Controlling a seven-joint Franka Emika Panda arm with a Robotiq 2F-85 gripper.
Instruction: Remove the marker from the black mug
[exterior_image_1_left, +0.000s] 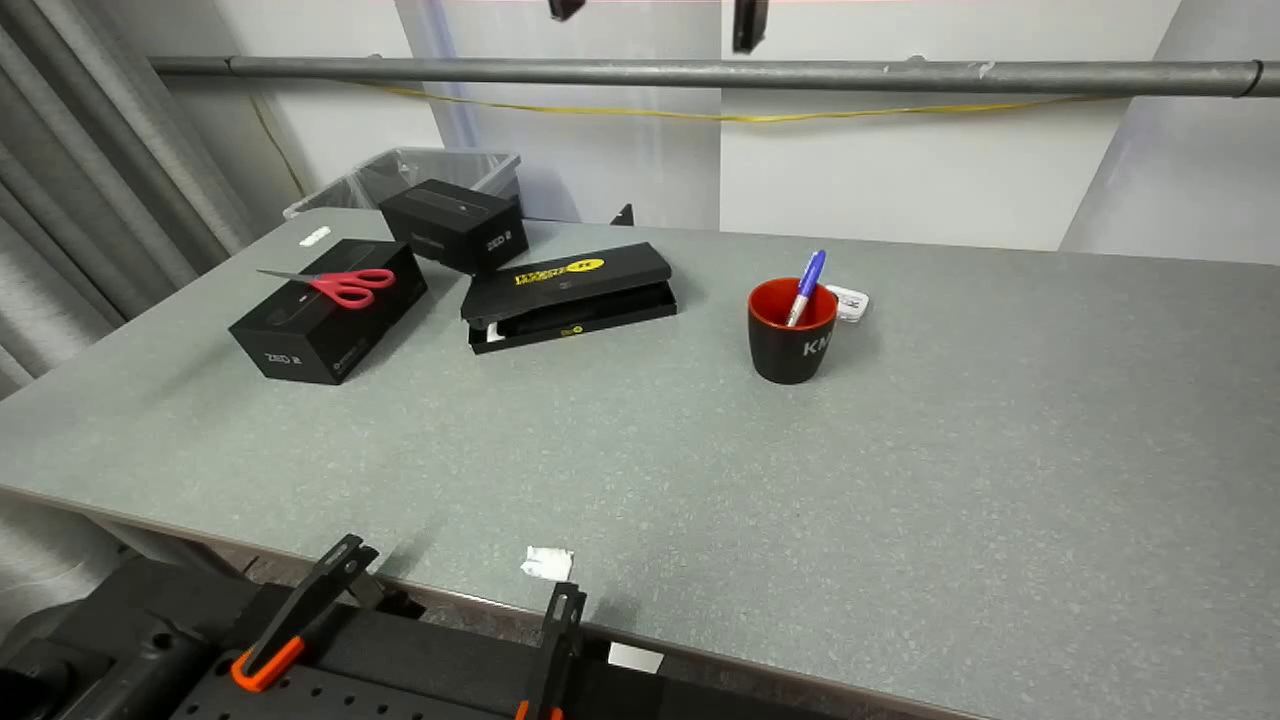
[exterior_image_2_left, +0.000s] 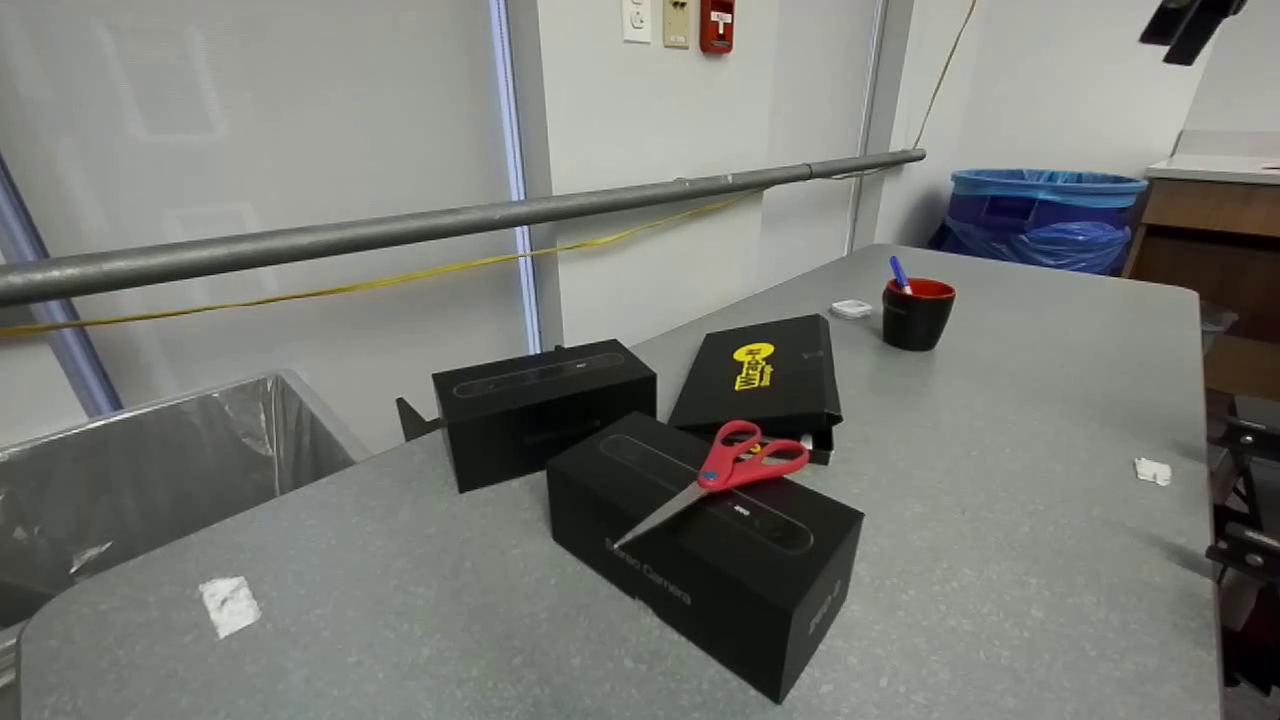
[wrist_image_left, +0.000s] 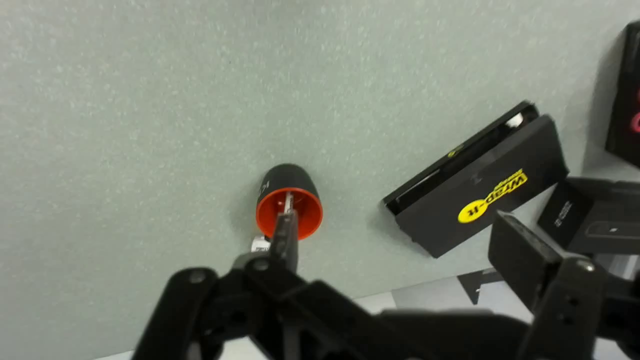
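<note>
The black mug (exterior_image_1_left: 782, 352) stands upright on the table, red inside, with white letters on its side. It also shows in an exterior view (exterior_image_2_left: 915, 325) and in the wrist view (wrist_image_left: 287, 175). The marker (exterior_image_1_left: 810, 278) leans inside it, blue end up above the rim; it also shows in an exterior view (exterior_image_2_left: 900, 274). In the wrist view only the marker's whitish part (wrist_image_left: 289, 201) shows; a finger hides the rest. My gripper (wrist_image_left: 395, 217) is open and empty, high above the table. Its fingertips show at the top of an exterior view (exterior_image_1_left: 657, 22).
A black Wrap-It box (exterior_image_1_left: 570, 280) lies ajar left of the mug. Two black ZED boxes (exterior_image_1_left: 320, 325) (exterior_image_1_left: 455, 225) stand farther left, red scissors (exterior_image_1_left: 350, 287) on one. A small white case (exterior_image_1_left: 850, 302) lies behind the mug. A pipe (exterior_image_1_left: 640, 72) runs behind the table.
</note>
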